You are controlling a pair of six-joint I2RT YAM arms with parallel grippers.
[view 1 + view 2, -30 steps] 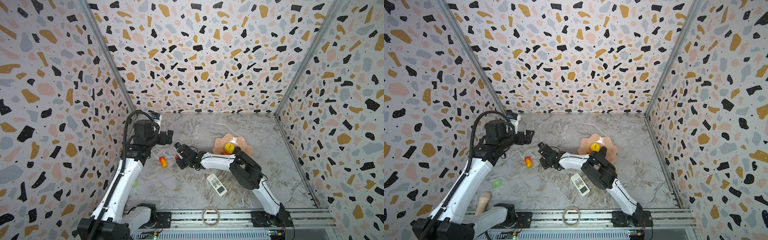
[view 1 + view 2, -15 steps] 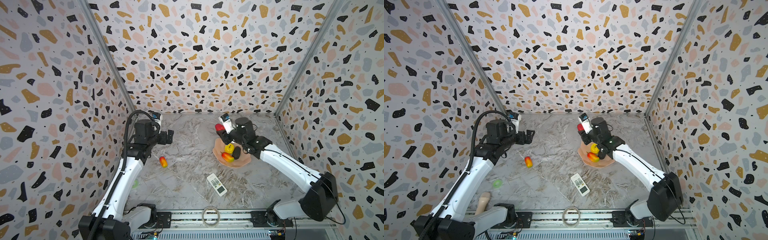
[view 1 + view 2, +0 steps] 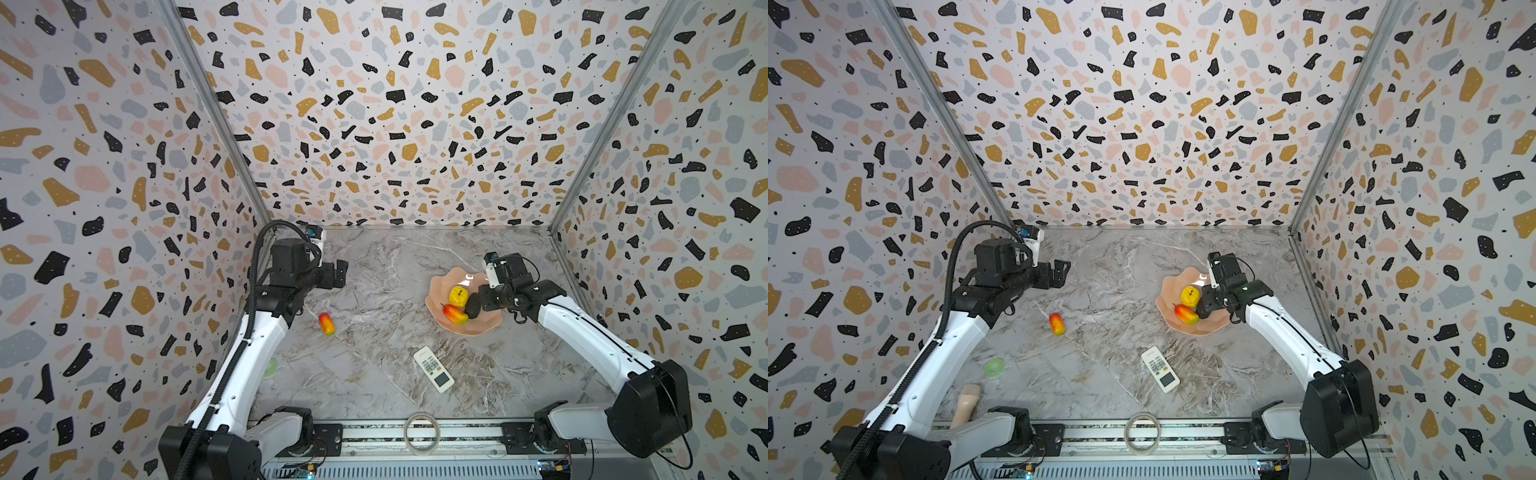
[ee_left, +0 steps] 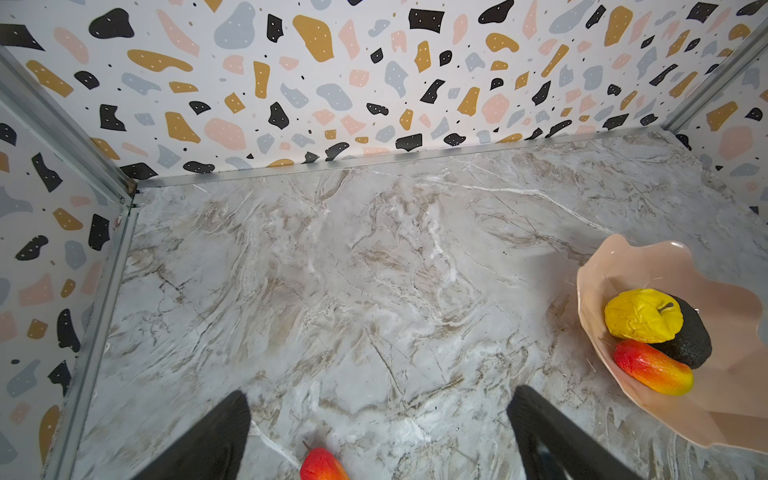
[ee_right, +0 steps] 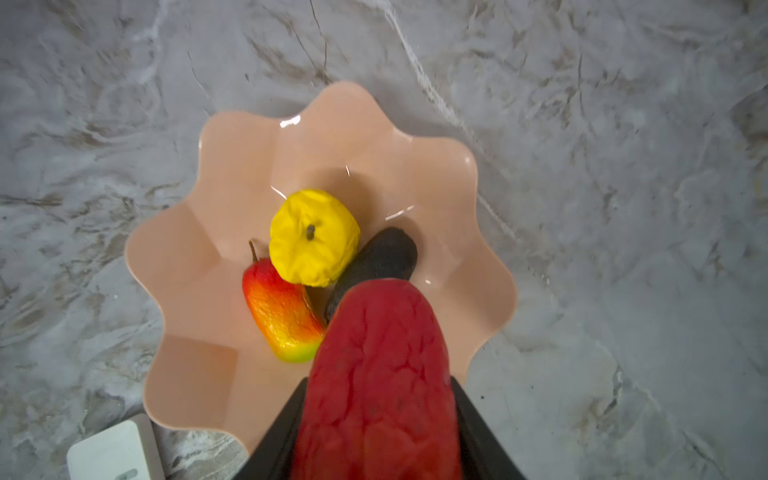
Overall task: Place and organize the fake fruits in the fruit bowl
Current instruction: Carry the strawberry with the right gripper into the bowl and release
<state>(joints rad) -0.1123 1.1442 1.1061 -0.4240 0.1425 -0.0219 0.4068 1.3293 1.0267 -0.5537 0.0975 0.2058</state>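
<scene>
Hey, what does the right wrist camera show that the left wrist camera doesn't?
Right wrist only: a wrinkled red strawberry-like toy fruit held in the right gripper, and a corner of a white remote control. Left wrist only: the open left gripper, a red-orange mango-like toy lying on the marble table, and the speckled wall. Both: the scalloped peach-pink bowl holding a yellow toy apple, a blackish oval fruit and a second red-orange mango.

Bright even light, soft shadows; glare specks on fruit bowl (image 5: 291,124); top views bowed at edges.
</scene>
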